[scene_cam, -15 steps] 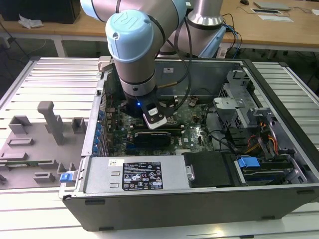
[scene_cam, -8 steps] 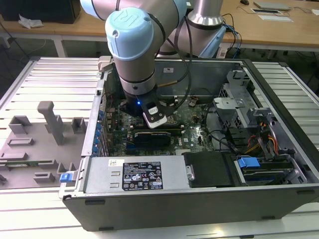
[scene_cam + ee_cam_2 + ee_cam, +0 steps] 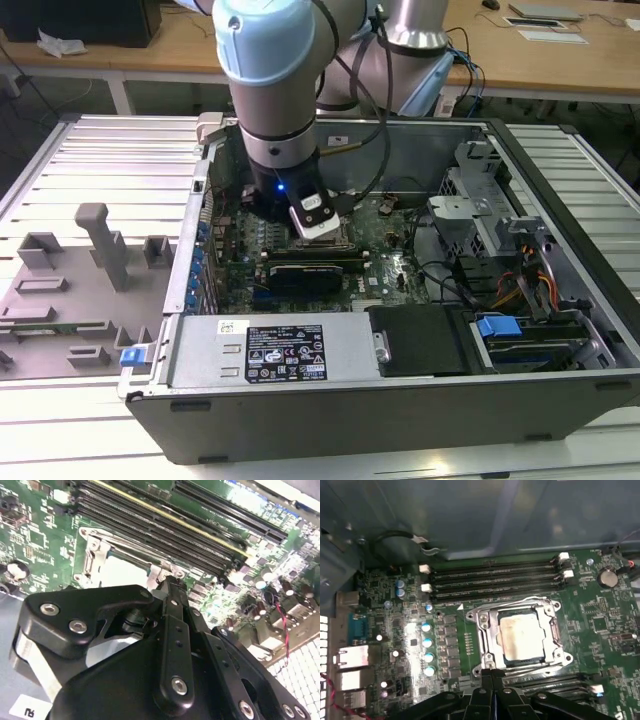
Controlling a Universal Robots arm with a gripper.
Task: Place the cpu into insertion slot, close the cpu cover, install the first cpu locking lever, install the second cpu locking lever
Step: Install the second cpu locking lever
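Looking down the first wrist view, we see the gripper (image 3: 492,677) with its two black fingers pressed together, no gap between the tips and nothing held between them. The tips hang just over the near edge of the insertion slot (image 3: 520,636) on the green motherboard (image 3: 600,625).

We find the cpu (image 3: 519,635) already seated in that slot, its silvery-grey top showing through the square window of the cpu cover (image 3: 547,635), which lies flat around it. Thin metal levers (image 3: 517,602) run along the socket edges; we cannot tell whether they are latched. Long black memory slots (image 3: 495,577) lie just beyond the socket's far edge, toward the case wall.

In the second wrist view the gripper (image 3: 170,587) linkage blocks much of the socket (image 3: 120,565), so we see only its pale centre and part of the metal frame; the chip itself is hard to make out there.

In the exterior view the arm (image 3: 275,90) reaches down into the open computer case (image 3: 400,400), and its lower body hides the fingers and socket. A grey fixture tray (image 3: 90,290) sits on the worktop (image 3: 100,150) beside the case, on the exterior view's left.
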